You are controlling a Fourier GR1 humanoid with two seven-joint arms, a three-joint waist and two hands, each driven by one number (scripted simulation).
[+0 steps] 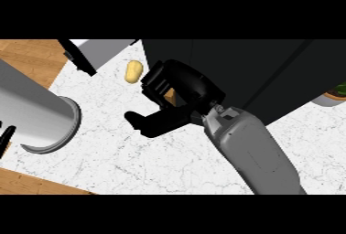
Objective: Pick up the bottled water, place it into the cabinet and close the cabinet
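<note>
My right hand (181, 93) is in the middle of the view, its grey forearm (250, 146) coming up from the lower right. Its fingers (157, 81) are bent partway against the left edge of the dark cabinet (270, 68), and its thumb (145, 121) sticks out wide to the left. A small tan patch (170, 95) shows between the fingers; I cannot tell what it is. No bottled water shows in this view. Thin black slivers of my left hand (5, 136) stand at the left edge.
A yellow oval item (134, 71) lies on the white marble counter (135, 160) just left of the cabinet. A big grey cylinder (37, 107) fills the left side. A grey-and-black object (91, 54) is at the top left, and a potted plant (334, 93) at the right edge.
</note>
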